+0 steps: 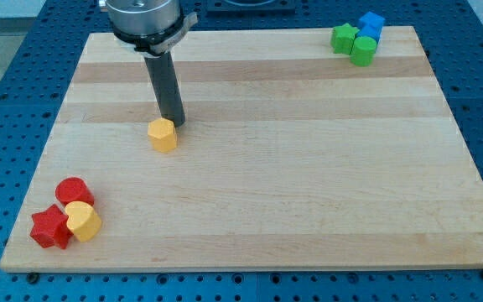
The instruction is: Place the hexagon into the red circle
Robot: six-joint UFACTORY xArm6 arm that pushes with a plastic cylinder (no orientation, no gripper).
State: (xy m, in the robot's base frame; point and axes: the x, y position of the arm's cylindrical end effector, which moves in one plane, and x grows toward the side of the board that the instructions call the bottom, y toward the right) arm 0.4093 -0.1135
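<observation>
A yellow hexagon block (pixel 163 134) lies on the wooden board, left of centre in the upper half. My tip (pixel 175 124) stands just above and to the right of it, touching or almost touching its upper right edge. A red circle block (pixel 74 192) lies near the view's bottom left corner, well below and left of the hexagon. It is bunched with a red star block (pixel 49 227) and a yellow heart-shaped block (pixel 83 221).
At the view's top right corner sit a green star-like block (pixel 344 38), a green round block (pixel 363 50) and a blue block (pixel 371 24), bunched together. The wooden board (pixel 309 168) ends on a blue pegboard surface all round.
</observation>
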